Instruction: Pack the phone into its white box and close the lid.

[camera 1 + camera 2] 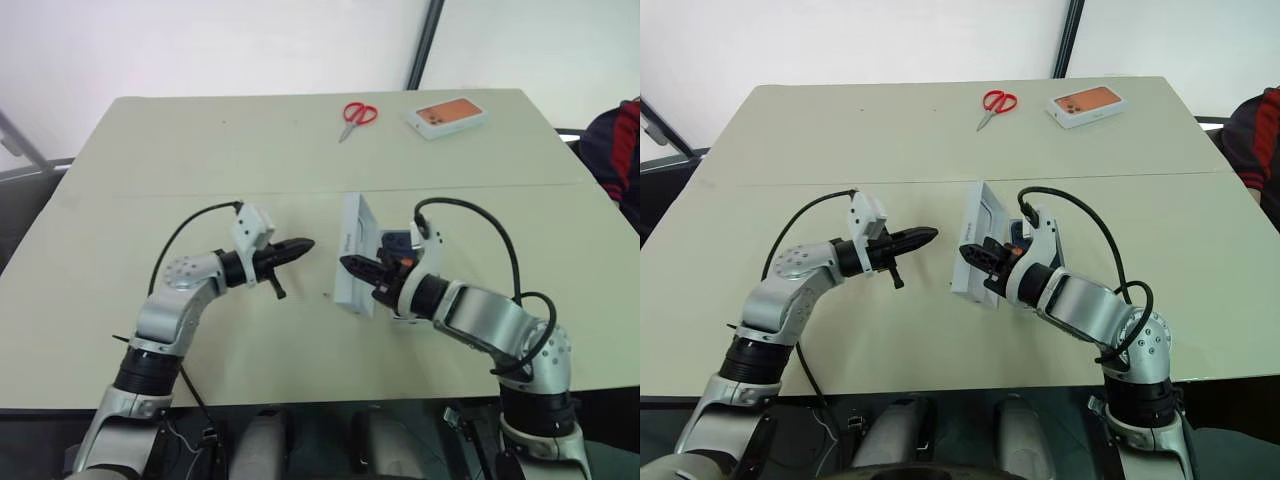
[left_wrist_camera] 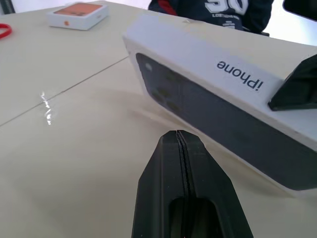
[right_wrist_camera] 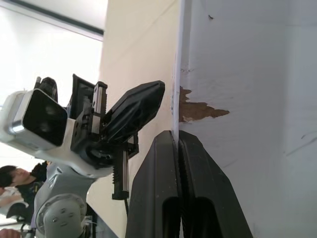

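left gripper (image 1: 300, 246) pressed together, empty, near the lid (image 1: 356, 252). right gripper (image 1: 358, 268) fingers together, tips pinching the tilted lid's edge.

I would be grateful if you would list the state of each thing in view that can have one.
white box: propped on one long edge on the table, dark face towards the left gripper.
left gripper: shut, empty, pointing at the white box, apart from it.
right gripper: against the white box's raised edge.
scissors: closed, lying flat.
box with orange phone picture: closed, lying flat.
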